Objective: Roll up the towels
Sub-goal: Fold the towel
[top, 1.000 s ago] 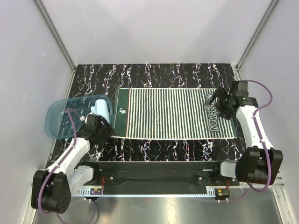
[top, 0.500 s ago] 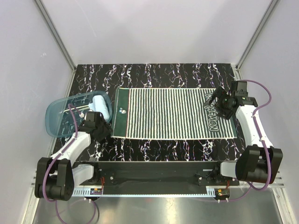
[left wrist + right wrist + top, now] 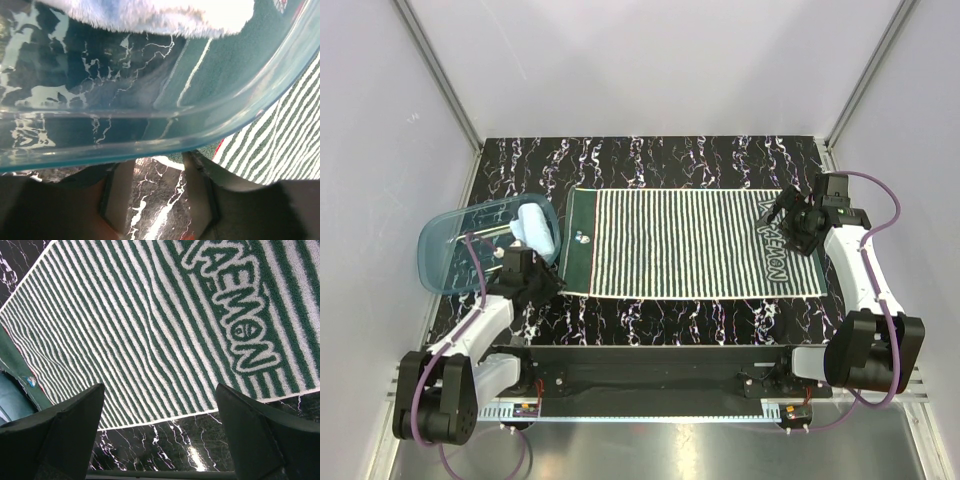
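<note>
Two grippers empty: we're watching the right gripper (image 3: 788,218) gaping over the striped towel's (image 3: 670,245) three-o'clock end, towel stretching nine-to-three; left gripper (image 3: 157,164) sitting half-open at nine.

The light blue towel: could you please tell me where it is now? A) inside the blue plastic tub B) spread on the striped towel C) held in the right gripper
A: the light blue towel sits in the tub, left of the striped towel.

Right claw (image 3: 157,392) spread wide over flat green-striped towel (image 3: 145,325) with white lettering; marbled table (image 3: 150,440) beneath.
</note>
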Controlling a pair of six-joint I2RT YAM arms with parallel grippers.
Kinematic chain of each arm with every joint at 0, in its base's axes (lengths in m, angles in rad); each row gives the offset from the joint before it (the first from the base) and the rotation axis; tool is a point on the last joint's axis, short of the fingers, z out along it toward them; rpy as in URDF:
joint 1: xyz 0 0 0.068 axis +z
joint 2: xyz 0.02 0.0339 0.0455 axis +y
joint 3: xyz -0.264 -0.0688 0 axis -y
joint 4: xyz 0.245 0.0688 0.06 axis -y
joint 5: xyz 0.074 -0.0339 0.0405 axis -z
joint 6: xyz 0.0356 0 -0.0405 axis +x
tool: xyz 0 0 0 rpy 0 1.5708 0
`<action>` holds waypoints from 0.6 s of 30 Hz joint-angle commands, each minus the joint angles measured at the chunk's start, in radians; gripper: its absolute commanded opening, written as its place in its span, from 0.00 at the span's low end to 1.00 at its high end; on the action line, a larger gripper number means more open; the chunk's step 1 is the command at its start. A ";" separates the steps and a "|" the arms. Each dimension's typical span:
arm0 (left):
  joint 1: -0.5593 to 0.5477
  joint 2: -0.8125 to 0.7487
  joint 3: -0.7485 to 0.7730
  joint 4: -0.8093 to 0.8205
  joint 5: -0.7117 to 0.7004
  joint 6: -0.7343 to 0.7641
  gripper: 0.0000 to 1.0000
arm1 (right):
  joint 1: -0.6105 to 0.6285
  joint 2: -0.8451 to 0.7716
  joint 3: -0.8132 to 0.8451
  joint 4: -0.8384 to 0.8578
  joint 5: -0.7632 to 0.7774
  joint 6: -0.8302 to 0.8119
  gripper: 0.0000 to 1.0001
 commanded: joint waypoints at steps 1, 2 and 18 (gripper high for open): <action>0.001 0.024 -0.027 0.051 0.046 0.011 0.38 | -0.001 0.003 0.006 0.017 0.022 -0.022 1.00; 0.001 0.043 -0.025 0.065 0.051 0.016 0.31 | -0.001 0.008 0.009 0.015 0.025 -0.024 1.00; 0.003 -0.032 0.142 -0.081 0.065 0.133 0.00 | -0.239 -0.024 -0.138 0.037 0.158 0.044 0.98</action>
